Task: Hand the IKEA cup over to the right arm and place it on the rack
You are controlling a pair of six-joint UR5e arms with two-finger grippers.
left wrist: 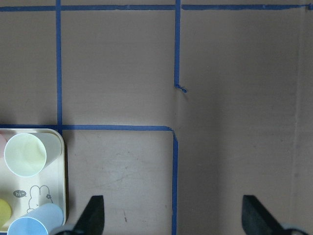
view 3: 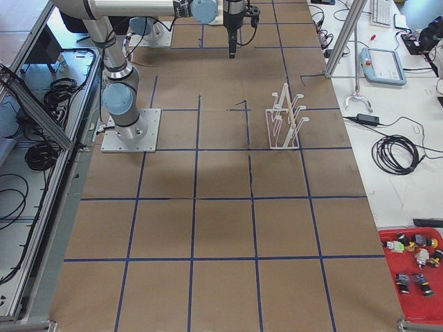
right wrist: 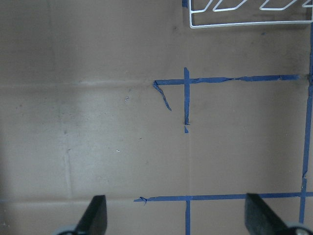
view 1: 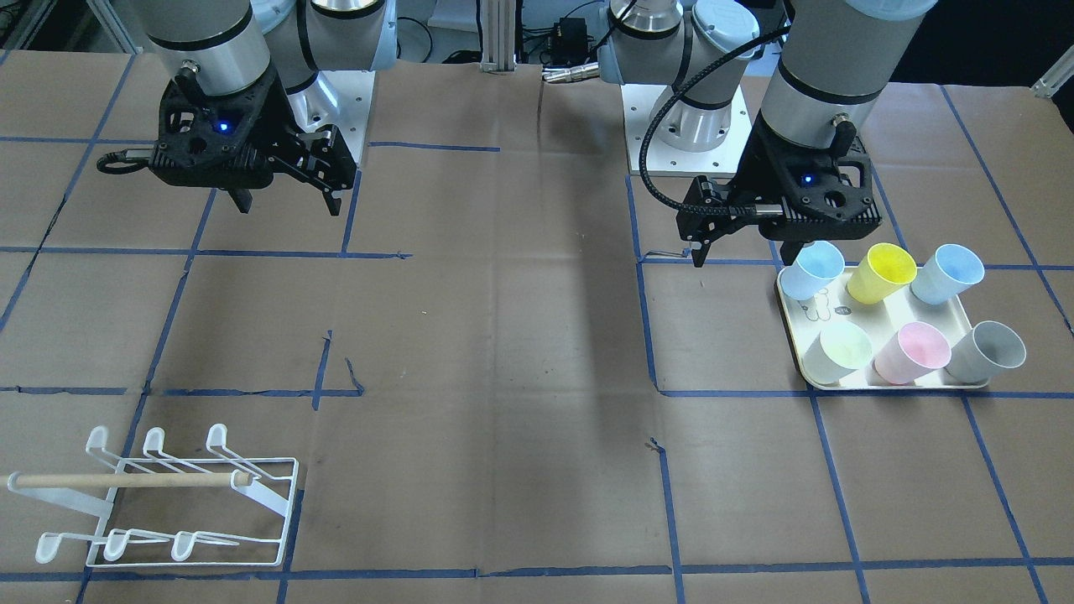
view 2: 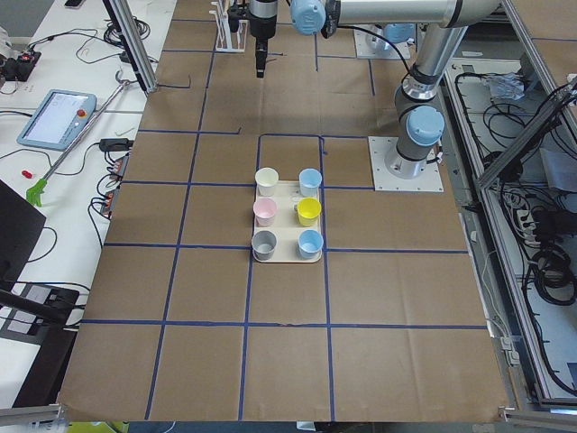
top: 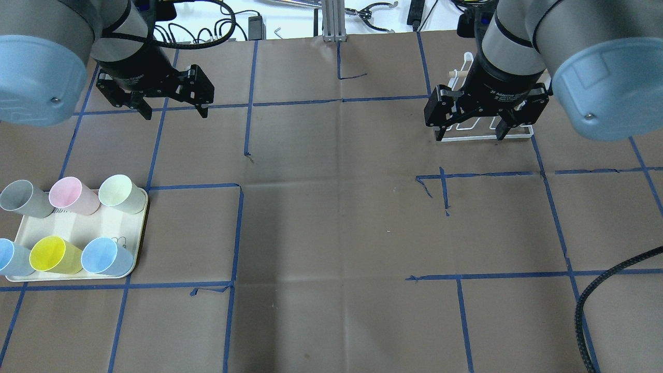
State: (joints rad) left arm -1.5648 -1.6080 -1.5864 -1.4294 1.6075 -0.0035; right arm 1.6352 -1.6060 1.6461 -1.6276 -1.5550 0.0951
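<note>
Several IKEA cups (top: 116, 192) in grey, pink, pale green, yellow and blue stand on a cream tray (top: 135, 243) on my left side. The left gripper (top: 175, 114) hangs open and empty above bare paper beside the tray. Its wrist view has the pale green cup (left wrist: 24, 154) and the tray's corner (left wrist: 62, 171) at lower left. The right gripper (top: 470, 135) is also open and empty, raised on the far right. The white wire rack (view 1: 168, 503) with its wooden dowel lies flat on the table. It shows partly behind that gripper from overhead and at the top edge of the right wrist view, rack (right wrist: 249, 22).
Brown paper with blue tape lines (top: 238, 228) covers the table. A black ribbed hose (top: 611, 290) curves in at the lower right of the overhead view. Cables and tools lie past the far edge (top: 331, 20).
</note>
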